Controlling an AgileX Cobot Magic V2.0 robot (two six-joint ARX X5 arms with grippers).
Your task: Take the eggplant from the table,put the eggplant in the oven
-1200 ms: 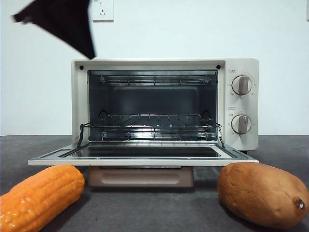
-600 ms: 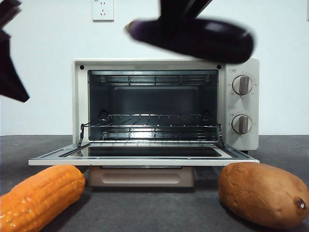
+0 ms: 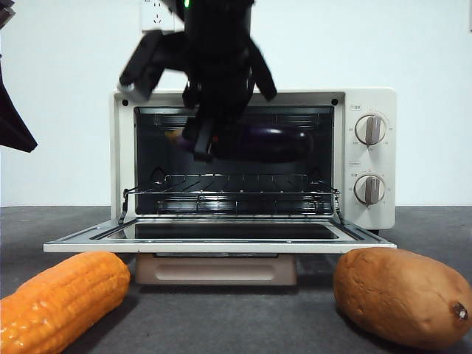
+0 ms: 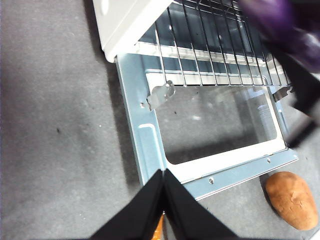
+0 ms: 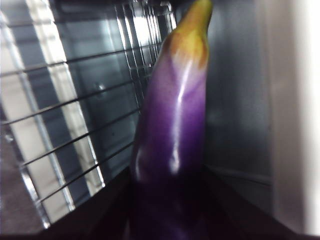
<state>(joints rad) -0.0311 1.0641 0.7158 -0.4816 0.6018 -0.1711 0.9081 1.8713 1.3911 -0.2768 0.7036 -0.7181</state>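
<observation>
My left gripper (image 4: 164,200) hangs with its jaws pressed together, out in front of the oven (image 3: 369,99), to the left of its dropped door (image 4: 220,165). My right gripper (image 3: 210,136) clamps the eggplant (image 5: 172,135) inside the oven, above the wire rack (image 3: 232,193).

Eggplant (image 5: 172,135): glossy, smooth purple skin, matt yellowish stem end. Oven (image 3: 369,158): smooth cream-white painted casing; wire rack (image 3: 228,193) of shiny metal; door (image 4: 215,125) glazed with glass, framed in dull sheet metal. Table (image 4: 55,130): matt, mottled grey. Corn cob (image 3: 59,299): bumpy. Sweet potato (image 3: 398,295): rough, matt.
</observation>
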